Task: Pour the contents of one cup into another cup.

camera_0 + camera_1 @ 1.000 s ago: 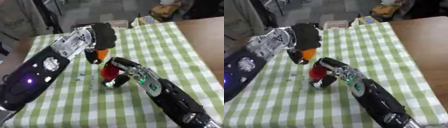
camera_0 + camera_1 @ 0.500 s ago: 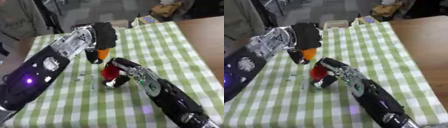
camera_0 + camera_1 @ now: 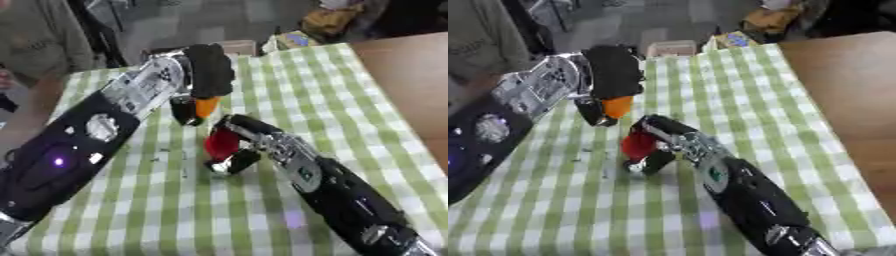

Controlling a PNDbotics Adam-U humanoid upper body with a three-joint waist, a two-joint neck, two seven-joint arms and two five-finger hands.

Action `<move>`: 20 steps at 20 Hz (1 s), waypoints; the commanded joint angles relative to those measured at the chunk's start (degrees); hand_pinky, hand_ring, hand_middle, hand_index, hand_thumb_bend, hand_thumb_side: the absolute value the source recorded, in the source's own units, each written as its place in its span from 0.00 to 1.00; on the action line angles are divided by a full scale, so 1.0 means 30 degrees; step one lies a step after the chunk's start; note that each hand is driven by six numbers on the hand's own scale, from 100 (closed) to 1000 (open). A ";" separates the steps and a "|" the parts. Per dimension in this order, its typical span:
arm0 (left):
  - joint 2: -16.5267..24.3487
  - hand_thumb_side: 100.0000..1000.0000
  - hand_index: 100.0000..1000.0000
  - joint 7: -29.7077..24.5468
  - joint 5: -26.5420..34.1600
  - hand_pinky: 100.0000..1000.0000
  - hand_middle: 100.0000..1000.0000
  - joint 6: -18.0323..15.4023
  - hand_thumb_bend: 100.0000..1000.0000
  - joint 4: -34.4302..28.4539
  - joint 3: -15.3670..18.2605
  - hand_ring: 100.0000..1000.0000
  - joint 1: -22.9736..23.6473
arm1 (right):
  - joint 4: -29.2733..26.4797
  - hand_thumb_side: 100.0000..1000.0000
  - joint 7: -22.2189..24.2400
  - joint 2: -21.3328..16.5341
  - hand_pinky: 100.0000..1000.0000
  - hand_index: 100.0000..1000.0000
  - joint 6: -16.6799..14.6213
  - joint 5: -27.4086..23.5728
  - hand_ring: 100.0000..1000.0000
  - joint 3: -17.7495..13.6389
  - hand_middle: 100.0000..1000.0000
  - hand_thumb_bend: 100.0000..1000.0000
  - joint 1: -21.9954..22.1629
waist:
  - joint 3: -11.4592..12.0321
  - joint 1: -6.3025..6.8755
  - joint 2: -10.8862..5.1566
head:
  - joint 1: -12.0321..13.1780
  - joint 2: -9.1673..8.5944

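My left hand is curled round an orange cup and holds it lifted and tipped, mouth down toward the red cup. The red cup stands on the green-checked tablecloth just below the orange one. My right hand wraps the red cup from the right, its fingers round the cup's base. What is inside either cup is hidden.
A few small dark specks lie on the cloth left of the red cup. A brown wooden surface borders the cloth on the right. Boxes and bags sit beyond the far edge, and a person stands at the far left.
The left hand with the orange cup has not shifted; the right hand and red cup stay in place.
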 commanded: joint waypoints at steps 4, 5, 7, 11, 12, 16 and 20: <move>0.0531 0.54 0.59 -0.3020 -0.0197 0.09 0.02 -0.2746 0.00 -0.0561 0.0735 0.04 -0.0356 | -0.0237 0.20 -0.0571 -0.0064 0.52 0.58 0.0074 0.0120 0.45 -0.0341 0.37 0.10 -0.0372 | -0.0053 -0.0205 -0.0260 | 0.0097 -0.0007; 0.0611 0.55 0.59 -0.2957 -0.0235 0.09 0.02 -0.2615 0.00 -0.0666 0.0874 0.04 -0.0337 | -0.0264 0.20 -0.0719 -0.0108 0.52 0.58 0.0105 0.0129 0.46 -0.0400 0.37 0.10 -0.0377 | -0.0060 -0.0234 -0.0262 | 0.0108 -0.0043; 0.0792 0.55 0.59 -0.2838 -0.0281 0.09 0.02 -0.2358 0.00 -0.0878 0.1131 0.04 -0.0272 | -0.0288 0.21 -0.1067 -0.0201 0.52 0.59 0.0184 0.0176 0.46 -0.0522 0.38 0.11 -0.0378 | -0.0074 -0.0284 -0.0264 | 0.0127 -0.0116; 0.1159 0.55 0.59 -0.2650 -0.0212 0.09 0.02 -0.1791 0.00 -0.1272 0.1679 0.03 -0.0031 | -0.0220 0.21 -0.2062 -0.0450 0.52 0.60 0.0392 0.0272 0.47 -0.0891 0.39 0.12 -0.0376 | -0.0091 -0.0376 -0.0250 | 0.0168 -0.0278; 0.1214 0.55 0.59 -0.2613 -0.0108 0.08 0.02 -0.1592 0.00 -0.1323 0.1824 0.03 0.0055 | -0.0199 0.20 -0.2319 -0.0507 0.53 0.61 0.0435 0.0316 0.48 -0.0963 0.39 0.12 -0.0378 | -0.0097 -0.0395 -0.0243 | 0.0176 -0.0317; 0.1527 0.55 0.59 -0.2056 0.0360 0.07 0.02 -0.0588 0.00 -0.1969 0.2630 0.02 0.0654 | 0.0065 0.21 -0.3655 -0.0774 0.54 0.62 0.0667 0.0527 0.49 -0.1429 0.40 0.14 -0.0363 | -0.0148 -0.0541 -0.0160 | 0.0236 -0.0539; 0.1740 0.55 0.59 -0.1147 0.0881 0.05 0.02 0.0681 0.00 -0.2509 0.3653 0.01 0.1539 | 0.0483 0.23 -0.4982 -0.0925 0.54 0.63 0.0767 0.0784 0.51 -0.1803 0.42 0.16 -0.0292 | -0.0184 -0.0708 -0.0040 | 0.0275 -0.0770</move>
